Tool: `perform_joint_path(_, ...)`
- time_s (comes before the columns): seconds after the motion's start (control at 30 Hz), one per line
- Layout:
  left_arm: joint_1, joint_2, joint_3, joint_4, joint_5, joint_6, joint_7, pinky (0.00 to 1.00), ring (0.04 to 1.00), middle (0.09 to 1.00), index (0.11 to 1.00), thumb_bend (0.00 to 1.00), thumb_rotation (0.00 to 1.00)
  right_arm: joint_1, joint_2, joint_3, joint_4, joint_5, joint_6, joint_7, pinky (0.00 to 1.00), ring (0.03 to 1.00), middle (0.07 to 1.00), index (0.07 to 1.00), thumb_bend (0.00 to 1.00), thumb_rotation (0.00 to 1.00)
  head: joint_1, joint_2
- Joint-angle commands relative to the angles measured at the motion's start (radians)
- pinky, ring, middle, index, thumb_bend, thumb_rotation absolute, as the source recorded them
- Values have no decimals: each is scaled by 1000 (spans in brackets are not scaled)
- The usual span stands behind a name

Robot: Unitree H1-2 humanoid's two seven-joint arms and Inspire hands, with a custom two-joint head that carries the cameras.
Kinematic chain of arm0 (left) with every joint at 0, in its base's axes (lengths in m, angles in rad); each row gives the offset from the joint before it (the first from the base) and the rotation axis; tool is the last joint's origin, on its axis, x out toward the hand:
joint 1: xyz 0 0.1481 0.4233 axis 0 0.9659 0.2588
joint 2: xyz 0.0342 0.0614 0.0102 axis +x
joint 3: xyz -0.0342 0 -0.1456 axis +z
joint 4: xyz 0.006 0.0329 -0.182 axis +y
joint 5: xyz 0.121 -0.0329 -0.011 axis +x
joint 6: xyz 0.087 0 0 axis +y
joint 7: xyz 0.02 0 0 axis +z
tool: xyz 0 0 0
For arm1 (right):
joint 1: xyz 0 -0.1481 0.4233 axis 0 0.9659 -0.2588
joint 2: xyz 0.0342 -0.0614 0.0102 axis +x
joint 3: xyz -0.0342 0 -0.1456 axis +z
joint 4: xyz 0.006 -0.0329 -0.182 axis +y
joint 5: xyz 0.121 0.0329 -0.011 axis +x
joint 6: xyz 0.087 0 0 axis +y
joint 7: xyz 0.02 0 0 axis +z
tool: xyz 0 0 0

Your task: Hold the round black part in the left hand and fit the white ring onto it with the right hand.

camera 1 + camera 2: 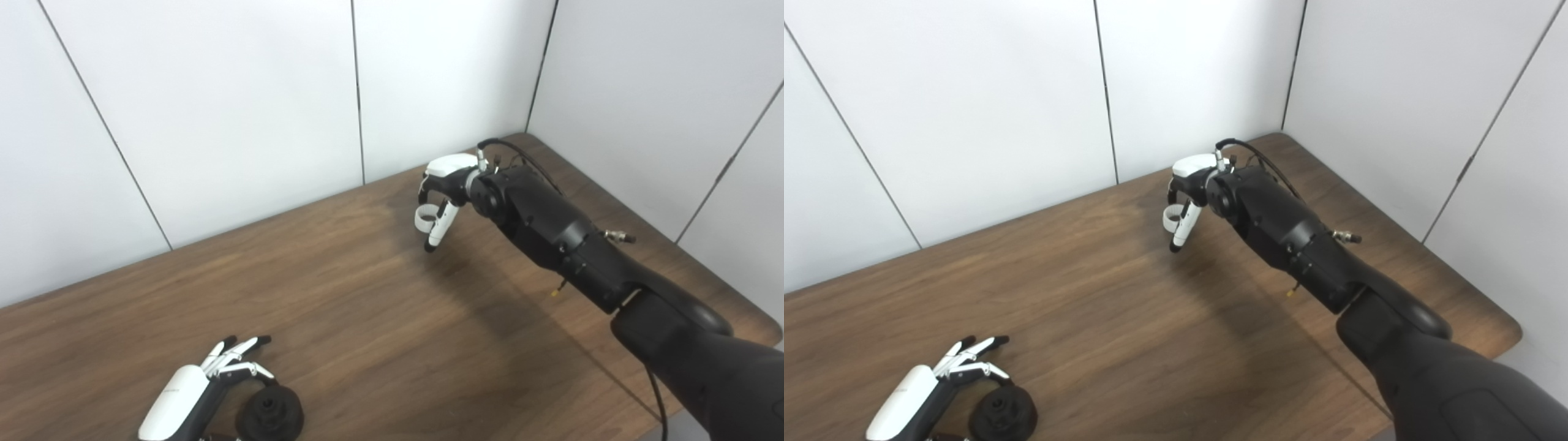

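Walnut-brown wood-grain table (343, 318) fills most of both views, backed by plain white wall panels (245, 110) with thin dark seams. Right arm, black jointed casing (563, 239), comes in from the bottom right corner and stretches across to the far side of the table, a thin black cable looped over the wrist. Right hand (442, 199), white-backed with black fingers, hangs above the table near the back wall, fingers curled in around the small white plastic ring (424, 218), not yet gripping it; ring sits just under the hand, resting on the tabletop, opening facing up. One white finger with a black tip points down past the ring.

Left hand (205, 386), white shell with slim white black-tipped fingers, lies at the bottom left edge. Its fingers are spread and reach over the far side of the round black part (270, 414), touching or nearly so; can't tell if it has a real grip. Black part rests on the table, round with a raised hub in the middle, well apart from the ring.
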Motion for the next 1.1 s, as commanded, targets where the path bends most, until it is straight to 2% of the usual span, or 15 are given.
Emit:
perform_joint_path(0.0, 63, -4, -12, 25, -3, -12, -1, 1000, 898, 923, 477, 512, 48, -63, -37, -7, -17, -6, -5, -13, 1000, 1000, 1000, 782, 948, 445, 0, 1)
perform_joint_path(0.7, 67, -2, -8, 18, -10, -13, -5, 1000, 897, 921, 478, 513, 47, -64, -41, 6, -16, -19, -2, -25, 1000, 1000, 1000, 779, 909, 417, -6, 1)
perform_joint_path(0.83, 67, 0, -8, 15, -11, -13, -9, 1000, 899, 923, 478, 512, 48, -64, -41, 10, -12, -27, -7, -37, 1000, 1000, 1000, 756, 848, 337, -5, 5)
perform_joint_path(0.9, 68, 2, -7, 13, -13, -12, -11, 1000, 899, 922, 478, 512, 48, -61, -40, 11, -9, -29, -10, -53, 1000, 1000, 1000, 716, 811, 247, -5, 6)
perform_joint_path(0.93, 69, 2, -5, 12, -13, -12, -12, 1000, 898, 922, 478, 512, 48, -59, -39, 11, -5, -29, -16, -68, 1000, 1000, 1000, 683, 777, 171, -5, 5)
perform_joint_path(0.97, 69, 1, -3, 11, -13, -12, -12, 1000, 898, 921, 478, 512, 48, -57, -39, 10, -2, -28, -20, -81, 1000, 1000, 1000, 571, 622, 146, -5, 5)
perform_joint_path(1.0, 70, 1, -2, 11, -14, -12, -13, 1000, 897, 920, 478, 512, 48, -56, -38, 9, 2, -28, -25, -97, 1000, 1000, 997, 532, 569, 137, -5, 6)
perform_joint_path(1.07, 70, 2, 0, 10, -14, -12, -15, 1000, 899, 921, 478, 512, 48, -52, -37, 8, 9, -25, -42, -129, 1000, 1000, 972, 495, 527, 128, -7, 7)
